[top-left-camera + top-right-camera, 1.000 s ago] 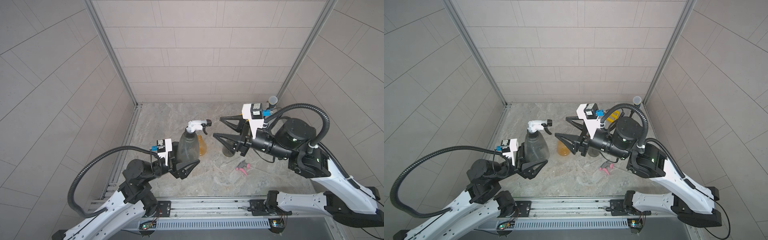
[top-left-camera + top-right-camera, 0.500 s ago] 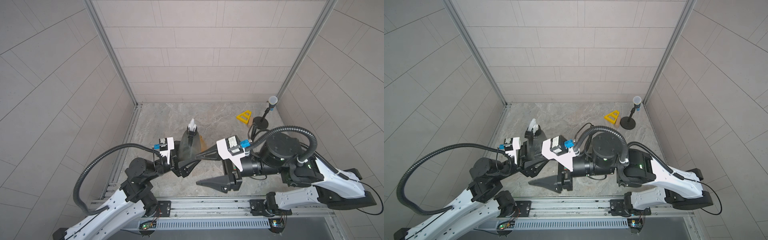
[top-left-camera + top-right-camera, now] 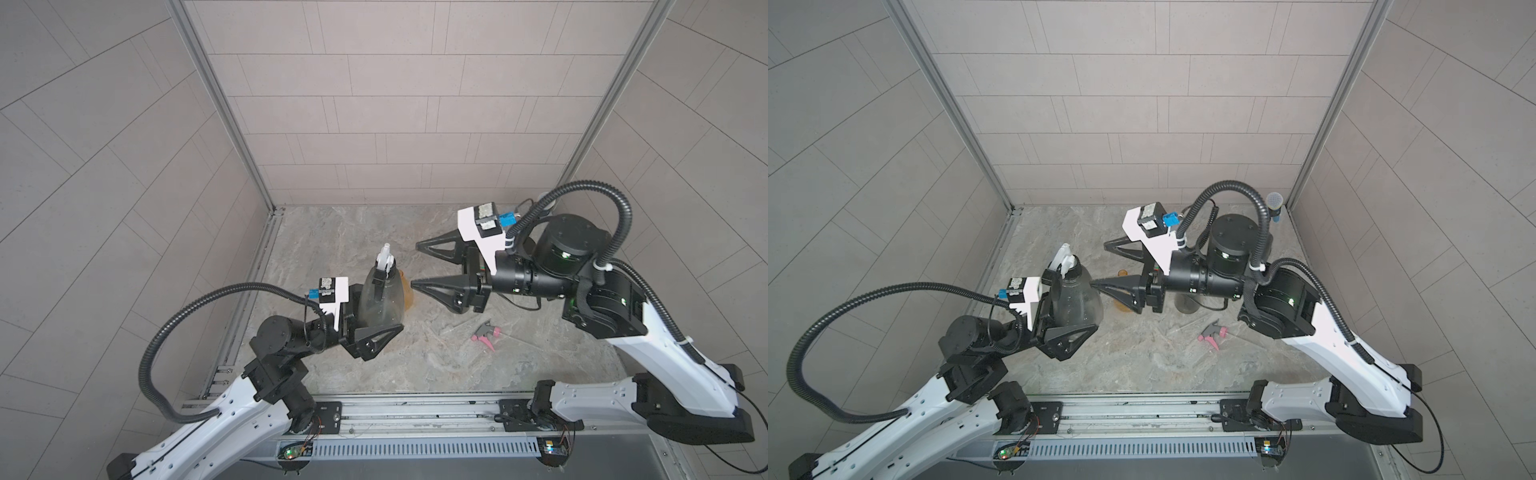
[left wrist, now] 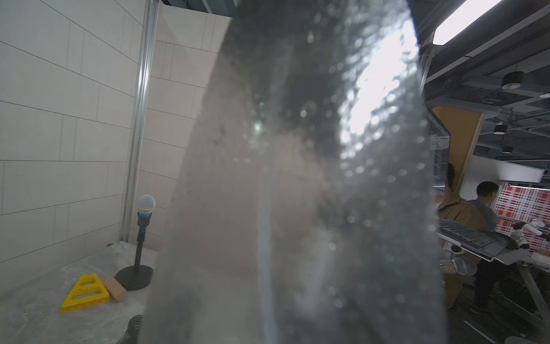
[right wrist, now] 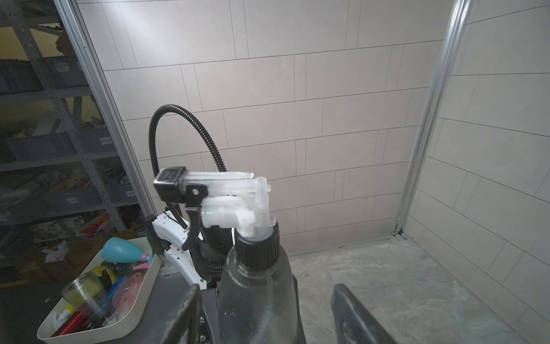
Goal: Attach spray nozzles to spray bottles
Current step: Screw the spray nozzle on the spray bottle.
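The left pincer (image 3: 380,313) grasps the grey bottle (image 3: 384,293) wearing a white-and-black nozzle (image 3: 383,262); the right pincer (image 3: 414,264) stands released, empty, just beside.

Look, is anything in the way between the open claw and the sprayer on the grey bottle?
Nothing visible. The open right gripper faces the white-and-black nozzle on the grey bottle that the left gripper holds, with only empty space between them.

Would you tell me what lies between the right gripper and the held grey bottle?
Nothing: the right wrist view shows the grey bottle ahead of the right gripper, the gap bare. In both top views the amber bottle stands near one fingertip.
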You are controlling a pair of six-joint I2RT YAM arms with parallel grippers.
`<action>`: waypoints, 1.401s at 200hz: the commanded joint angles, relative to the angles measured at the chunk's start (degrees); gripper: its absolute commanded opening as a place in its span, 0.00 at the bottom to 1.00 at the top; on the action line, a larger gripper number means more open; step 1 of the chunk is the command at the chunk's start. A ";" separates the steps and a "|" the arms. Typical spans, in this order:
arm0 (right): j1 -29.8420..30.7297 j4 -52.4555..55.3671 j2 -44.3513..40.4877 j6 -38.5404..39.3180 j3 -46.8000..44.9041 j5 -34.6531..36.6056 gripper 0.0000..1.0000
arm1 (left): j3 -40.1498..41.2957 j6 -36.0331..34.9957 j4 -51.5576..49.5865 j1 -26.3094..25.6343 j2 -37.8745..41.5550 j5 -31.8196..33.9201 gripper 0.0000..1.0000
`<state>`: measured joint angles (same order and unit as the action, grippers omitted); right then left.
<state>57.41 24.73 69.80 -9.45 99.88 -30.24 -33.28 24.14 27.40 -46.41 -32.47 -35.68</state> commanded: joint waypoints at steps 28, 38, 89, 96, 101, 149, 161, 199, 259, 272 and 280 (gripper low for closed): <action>-0.45 -0.11 4.19 -0.45 4.26 -11.72 0.70 | 0.14 4.29 7.57 0.27 -1.56 -6.41 0.00; -0.45 -0.59 4.60 -0.58 4.62 -12.41 0.67 | 0.14 4.75 7.91 0.27 -1.88 -6.91 0.00; -0.45 -1.25 5.52 -1.18 5.86 -12.97 0.61 | 0.43 5.11 8.67 0.27 -2.53 -7.21 0.00; -0.45 -1.33 5.65 -1.18 5.99 -12.93 0.60 | 0.41 5.17 8.66 0.27 -2.59 -7.21 0.00; -0.45 -1.39 5.68 -1.35 5.87 -12.96 0.58 | 0.41 5.06 8.68 0.27 -2.60 -7.21 0.00; -0.38 -2.61 4.92 -2.19 4.47 -11.65 0.41 | 0.41 4.41 7.59 0.27 -2.42 -6.09 0.00; -0.24 -2.71 4.68 -2.29 4.11 -11.08 0.38 | 0.32 4.17 7.28 0.27 -2.37 -5.68 0.00; 1.10 -2.35 3.56 -2.10 2.11 -7.44 0.33 | -0.10 3.05 5.57 0.27 -2.00 -3.86 0.00; 11.55 2.50 1.40 -1.79 -1.92 16.69 0.29 | -2.08 -3.43 -2.79 0.23 0.13 5.21 0.00; 15.82 1.87 1.07 -2.83 -3.35 26.13 0.29 | -2.66 -4.32 -3.88 0.28 -0.30 6.37 0.00; 19.05 1.49 1.27 -3.94 -3.83 33.05 0.29 | -2.69 -4.56 -3.97 0.27 -0.47 7.32 0.00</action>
<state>68.66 22.09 71.26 -11.44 98.56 -14.22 -33.45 20.84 24.99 -46.54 -32.40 -36.67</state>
